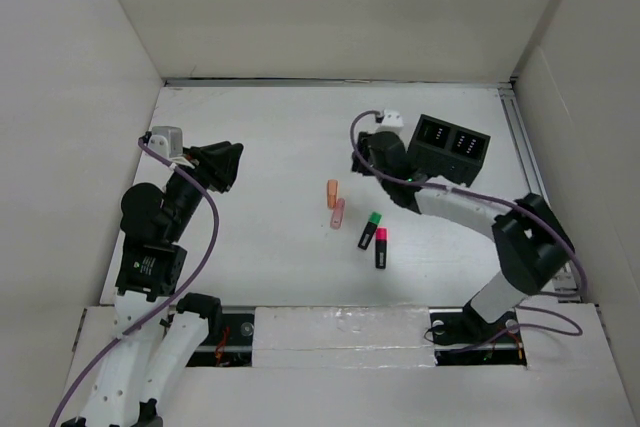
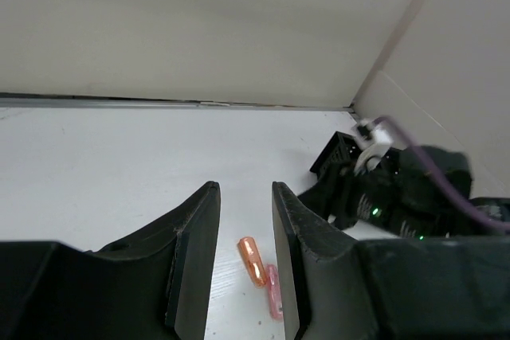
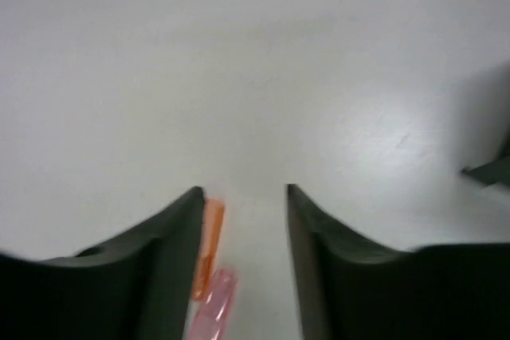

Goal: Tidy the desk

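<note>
Desk barely organized; nothing is held.
The left gripper (image 2: 244, 190) is spread and empty. On the desk (image 1: 270, 127), an orange marker (image 1: 332, 193) and a pink marker (image 1: 338, 213) lie ahead of it. A green-capped highlighter (image 1: 369, 231) and a pink-capped highlighter (image 1: 381, 247) are left near the right gripper (image 3: 244, 193), likewise spread. No marker is seen in the organizer box (image 1: 450, 147) beside it.

left gripper (image 2: 245, 197) and right gripper (image 3: 243, 193) both have jaws apart.
</note>
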Motion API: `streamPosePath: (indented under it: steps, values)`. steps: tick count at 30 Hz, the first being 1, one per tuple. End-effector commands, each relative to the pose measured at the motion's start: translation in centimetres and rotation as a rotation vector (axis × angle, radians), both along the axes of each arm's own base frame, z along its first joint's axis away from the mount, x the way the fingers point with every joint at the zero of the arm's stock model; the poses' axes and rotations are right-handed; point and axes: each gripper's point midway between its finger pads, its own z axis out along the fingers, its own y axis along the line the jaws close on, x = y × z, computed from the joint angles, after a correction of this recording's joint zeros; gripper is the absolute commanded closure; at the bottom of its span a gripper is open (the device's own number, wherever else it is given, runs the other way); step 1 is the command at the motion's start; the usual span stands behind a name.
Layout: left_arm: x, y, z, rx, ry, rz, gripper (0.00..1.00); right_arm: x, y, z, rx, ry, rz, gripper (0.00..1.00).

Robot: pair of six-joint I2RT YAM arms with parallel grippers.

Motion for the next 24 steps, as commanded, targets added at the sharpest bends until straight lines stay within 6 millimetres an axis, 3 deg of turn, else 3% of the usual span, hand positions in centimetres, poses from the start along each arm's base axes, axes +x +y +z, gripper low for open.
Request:
streamPosePath:
  steps: [1, 2, 6, 13, 18, 24]
  values:
    - [0.2, 0.0, 0.4, 0.002, -0.027, 0.004, 0.71, -2.6, 4.5, -4.0, -0.046, 0.112, 0.164, 0.42]
    - [0.1, -0.1, 0.6, -0.001, -0.032, -0.002, 0.71, -2.9, 5.3, -5.3, -0.071, 0.135, 0.183, 0.36]
    - [0.4, 0.1, 0.4, 0.004, -0.025, 0.010, 0.71, -4.4, 7.5, -7.2, -0.085, 0.169, 0.240, 0.32]
    - [0.2, 0.0, 0.5, 0.002, -0.031, 0.000, 0.71, -3.8, 8.1, -10.2, -0.115, 0.221, 0.231, 0.32]
    - [0.0, -0.2, 0.6, 0.000, -0.037, -0.013, 0.71, -2.4, 8.7, -11.3, -0.152, 0.227, 0.209, 0.38]
    - [-0.2, 0.0, 1.0, -0.001, -0.049, -0.003, 0.71, -1.9, 9.4, -12.4, -0.237, 0.243, 0.184, 0.57]
